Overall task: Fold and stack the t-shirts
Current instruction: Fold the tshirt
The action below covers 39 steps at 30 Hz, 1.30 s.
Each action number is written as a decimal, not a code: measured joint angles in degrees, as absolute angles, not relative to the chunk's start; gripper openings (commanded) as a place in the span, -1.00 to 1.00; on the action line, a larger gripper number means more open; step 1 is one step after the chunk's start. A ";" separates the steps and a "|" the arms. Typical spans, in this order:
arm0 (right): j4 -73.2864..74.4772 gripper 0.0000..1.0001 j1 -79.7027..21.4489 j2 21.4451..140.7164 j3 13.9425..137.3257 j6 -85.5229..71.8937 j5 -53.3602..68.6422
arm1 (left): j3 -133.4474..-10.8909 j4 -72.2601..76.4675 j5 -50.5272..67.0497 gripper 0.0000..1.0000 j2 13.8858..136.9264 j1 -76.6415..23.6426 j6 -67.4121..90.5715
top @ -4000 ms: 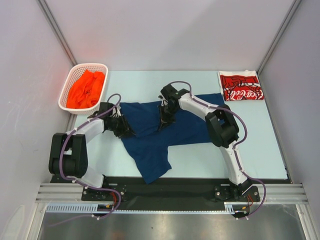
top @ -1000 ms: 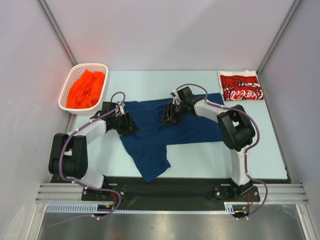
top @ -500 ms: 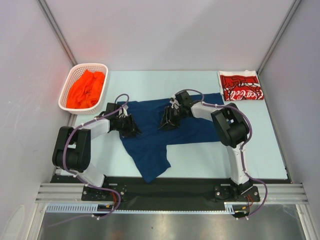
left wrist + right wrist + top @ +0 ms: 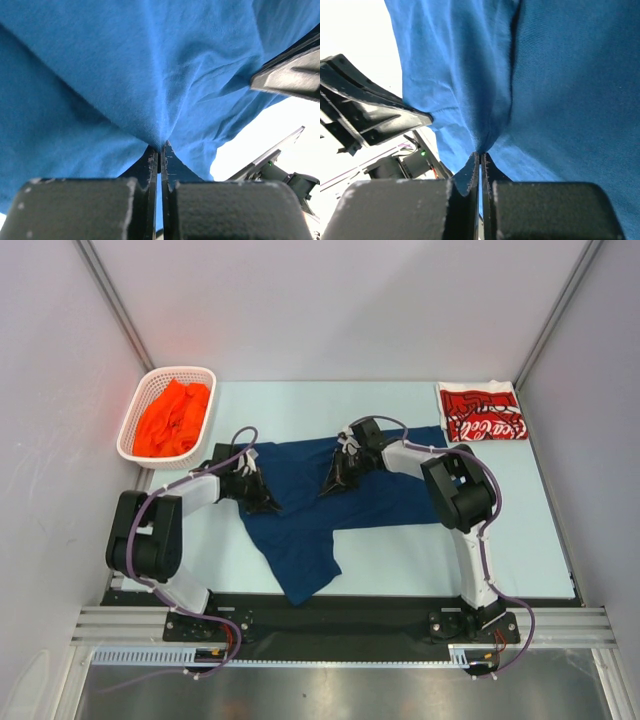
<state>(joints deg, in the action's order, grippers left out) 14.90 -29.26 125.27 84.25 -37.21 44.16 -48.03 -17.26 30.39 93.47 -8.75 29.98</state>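
Tightly, both jaw pairs are pressed together on thin pinches of the navy tee [image 4: 300, 510]: the left gripper [image 4: 160, 147] near its left edge, the right gripper [image 4: 480, 155] mid-cloth. With so little fabric held, a pinch could be lost, or one layer alone raised, if the arms are lifted unevenly. The tee is spread crumpled on the pale table [image 4: 400, 550]. A red tee [image 4: 482, 412] is folded far right, an orange tee [image 4: 172, 418] is heaped in the basket [image 4: 180, 371], and white walls [image 4: 330, 310] enclose everything.

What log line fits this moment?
left fingers: shut on navy t-shirt | right fingers: same | red t-shirt: folded | orange t-shirt: in basket
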 measured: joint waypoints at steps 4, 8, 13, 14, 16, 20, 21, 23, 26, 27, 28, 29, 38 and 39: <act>16.40 -1.00 -29.12 125.49 85.12 -36.36 45.23 | -48.03 -20.34 29.93 -0.99 91.70 -8.40 30.11; 19.00 -0.96 -29.30 126.85 86.08 -34.63 45.52 | -47.97 -22.33 28.53 -0.99 89.41 -7.94 30.52; 24.45 -0.26 -30.02 128.60 87.70 -31.90 44.21 | -47.59 -23.46 27.44 -0.10 89.38 -7.57 30.92; 25.67 -0.24 -30.06 128.62 88.47 -31.09 44.18 | -47.59 -23.79 26.98 -0.02 89.76 -7.57 30.89; 28.21 -0.20 -30.28 128.46 90.35 -29.56 41.87 | -47.64 -25.12 25.58 0.02 90.06 -7.53 30.72; 31.70 -0.15 -29.78 126.52 91.22 -27.24 36.53 | -50.17 -29.23 21.87 -0.01 89.91 -7.40 28.84; 32.49 -0.14 -29.26 125.75 91.26 -26.94 35.18 | -51.37 -30.24 20.75 -0.03 89.69 -7.31 28.27; 34.13 -0.10 -27.75 124.20 91.88 -26.65 32.12 | -54.06 -31.51 19.16 -0.06 88.97 -6.96 27.29; 35.68 0.02 -24.69 121.69 92.84 -25.85 26.04 | -57.95 -32.05 17.43 -0.06 87.46 -6.20 26.22; 36.23 0.03 -23.33 120.64 92.92 -25.63 23.62 | -59.48 -31.92 16.99 -0.08 87.31 -5.82 25.85; 36.82 0.04 -21.85 119.61 92.99 -25.34 21.21 | -61.08 -31.79 16.71 -0.08 87.39 -5.45 25.56; 37.65 0.05 -20.29 118.83 93.23 -25.12 19.07 | -62.74 -31.48 16.62 -0.14 88.09 -5.08 25.41; 43.97 0.06 -8.80 117.78 97.10 -22.33 3.81 | -77.52 -27.31 15.18 -0.47 106.87 -3.99 26.11; 44.66 0.06 -8.05 117.78 97.91 -22.20 2.48 | -78.50 -27.42 14.85 -0.48 109.14 -3.95 26.50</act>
<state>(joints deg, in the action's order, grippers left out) 44.66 -8.05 117.78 97.91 -22.20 2.48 -78.50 -27.42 14.85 109.14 -3.95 26.50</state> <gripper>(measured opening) 0.527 0.277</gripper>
